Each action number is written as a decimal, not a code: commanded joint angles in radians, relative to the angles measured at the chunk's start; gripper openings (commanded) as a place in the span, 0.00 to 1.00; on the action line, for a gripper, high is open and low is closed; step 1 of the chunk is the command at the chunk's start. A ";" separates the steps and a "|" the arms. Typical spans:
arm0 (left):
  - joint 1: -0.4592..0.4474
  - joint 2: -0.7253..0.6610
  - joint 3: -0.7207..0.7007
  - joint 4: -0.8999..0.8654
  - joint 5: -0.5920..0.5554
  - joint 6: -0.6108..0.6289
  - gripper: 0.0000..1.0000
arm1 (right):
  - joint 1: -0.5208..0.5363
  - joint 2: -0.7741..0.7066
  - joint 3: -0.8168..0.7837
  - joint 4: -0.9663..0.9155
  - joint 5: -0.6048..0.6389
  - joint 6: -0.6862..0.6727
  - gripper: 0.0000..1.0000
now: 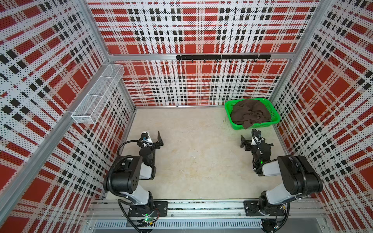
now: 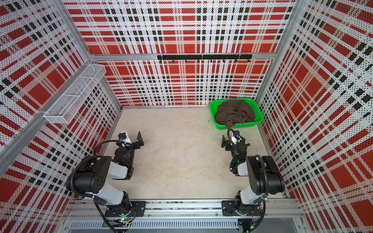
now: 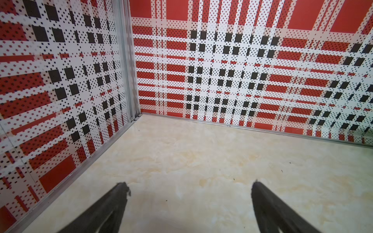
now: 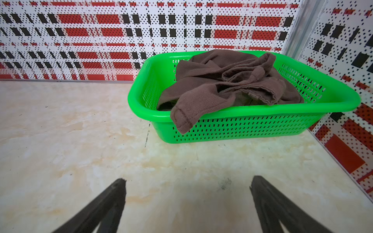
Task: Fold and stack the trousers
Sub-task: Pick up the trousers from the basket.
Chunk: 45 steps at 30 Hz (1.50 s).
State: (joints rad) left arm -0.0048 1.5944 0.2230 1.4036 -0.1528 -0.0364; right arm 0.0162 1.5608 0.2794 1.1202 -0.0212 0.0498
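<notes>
The dark brown trousers (image 1: 250, 115) (image 2: 234, 114) (image 4: 222, 84) lie crumpled in a green basket (image 1: 227, 111) (image 2: 212, 111) (image 4: 252, 127) at the back right corner. One hemmed end hangs over the basket's near rim. My right gripper (image 1: 252, 139) (image 2: 232, 140) (image 4: 187, 183) hovers just in front of the basket, open and holding nothing. On the left side of the table, far from the basket, my left gripper (image 1: 152, 137) (image 2: 132, 137) (image 3: 189, 187) is also open, with only bare tabletop between its fingers.
The beige marbled tabletop (image 1: 197, 157) is enclosed by plaid perforated walls on three sides. A white wire mesh shelf (image 1: 96, 94) hangs on the left wall. A black hook rail (image 1: 222, 57) runs along the back wall. Both arm bases sit on the front rail.
</notes>
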 commanded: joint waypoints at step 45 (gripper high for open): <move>-0.075 -0.346 0.135 -0.486 -0.327 -0.103 0.98 | 0.000 -0.374 0.130 -0.432 0.275 0.230 1.00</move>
State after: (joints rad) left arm -0.0444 1.3289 0.2630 1.1507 -0.3252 -0.0788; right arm 0.0246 1.3121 0.3149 0.9062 0.1577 0.1318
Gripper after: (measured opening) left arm 0.984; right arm 0.998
